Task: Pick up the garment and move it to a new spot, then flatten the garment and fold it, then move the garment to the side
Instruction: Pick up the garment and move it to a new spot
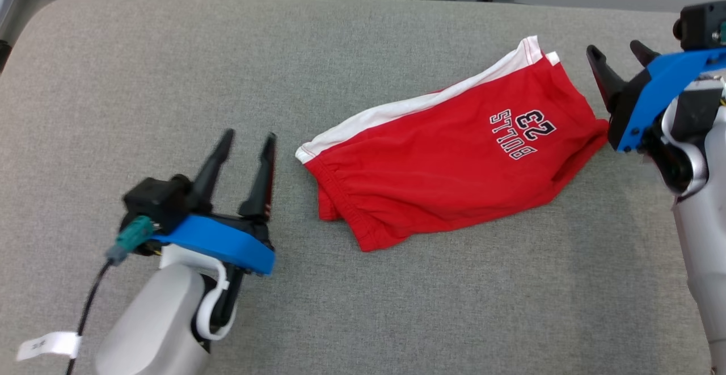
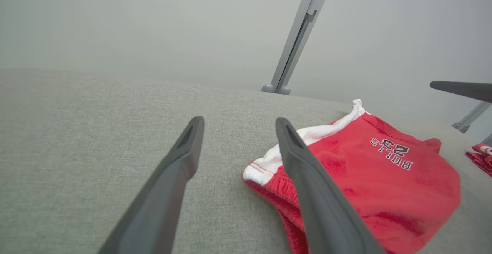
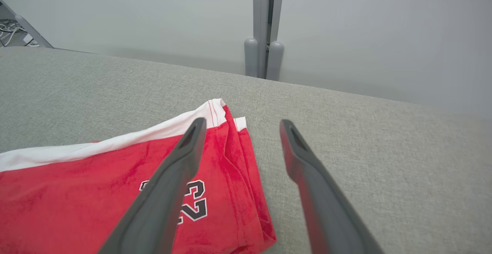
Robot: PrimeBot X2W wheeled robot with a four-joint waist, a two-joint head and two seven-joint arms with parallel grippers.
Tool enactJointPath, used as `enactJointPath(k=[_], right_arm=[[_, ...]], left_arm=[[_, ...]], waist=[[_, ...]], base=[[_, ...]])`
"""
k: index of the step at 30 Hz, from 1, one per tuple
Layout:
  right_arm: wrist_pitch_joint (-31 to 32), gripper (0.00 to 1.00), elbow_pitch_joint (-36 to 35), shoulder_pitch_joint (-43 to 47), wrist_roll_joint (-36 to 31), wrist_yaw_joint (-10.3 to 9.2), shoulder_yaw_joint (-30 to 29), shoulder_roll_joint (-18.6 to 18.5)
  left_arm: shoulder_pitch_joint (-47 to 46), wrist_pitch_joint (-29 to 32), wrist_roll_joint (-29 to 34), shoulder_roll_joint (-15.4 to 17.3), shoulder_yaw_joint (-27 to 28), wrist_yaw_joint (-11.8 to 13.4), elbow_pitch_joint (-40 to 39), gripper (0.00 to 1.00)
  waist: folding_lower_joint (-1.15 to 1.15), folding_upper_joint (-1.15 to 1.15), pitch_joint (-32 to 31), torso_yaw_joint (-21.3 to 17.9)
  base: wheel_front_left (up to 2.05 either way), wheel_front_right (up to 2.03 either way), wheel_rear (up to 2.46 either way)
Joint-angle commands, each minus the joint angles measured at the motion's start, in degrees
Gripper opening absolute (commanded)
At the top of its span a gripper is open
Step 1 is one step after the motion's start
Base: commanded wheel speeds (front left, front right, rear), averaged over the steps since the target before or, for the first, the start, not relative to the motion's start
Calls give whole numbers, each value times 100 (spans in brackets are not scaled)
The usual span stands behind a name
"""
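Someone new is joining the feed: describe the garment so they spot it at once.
Start from the grey cloth-covered table. Right of its centre, between the left claw and the right claw, lie the shorts. They are bright red against the grey, with a white stripe along one edge and BULLS 23 printed on them.

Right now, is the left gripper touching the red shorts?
Apart. The head view shows bare grey surface between the left gripper and the red shorts.
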Motion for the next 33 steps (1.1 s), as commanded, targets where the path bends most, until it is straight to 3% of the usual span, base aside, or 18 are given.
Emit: enactJointPath(k=[1,6,11,20,33], right_arm=[[-182,100,-59,193,-3,-2,87,-83],[-665,100,-140,535,204,-2,103,-214],[-1152,100,19,665,328,-2,-97,-175],[-726,100,1027,138,551,-1,-542,-82],[-656,100,2018,-280,344,-1,-627,-187]], left_arm=[[113,-39,230,-21,350,35,-185,100],[628,-38,1142,-232,1332,47,-631,100],[958,-39,1793,-507,1908,-108,-832,100],[936,-40,2303,-808,2231,-411,-876,100],[810,-41,2403,-987,2337,-508,-874,100]], waist=[[1,0,-74,-35],[1,0,-160,-31],[1,0,-138,45],[1,0,176,427],[1,0,478,784]], base=[[0,0,0],[0,0,0],[0,0,0],[0,0,0],[0,0,0]])
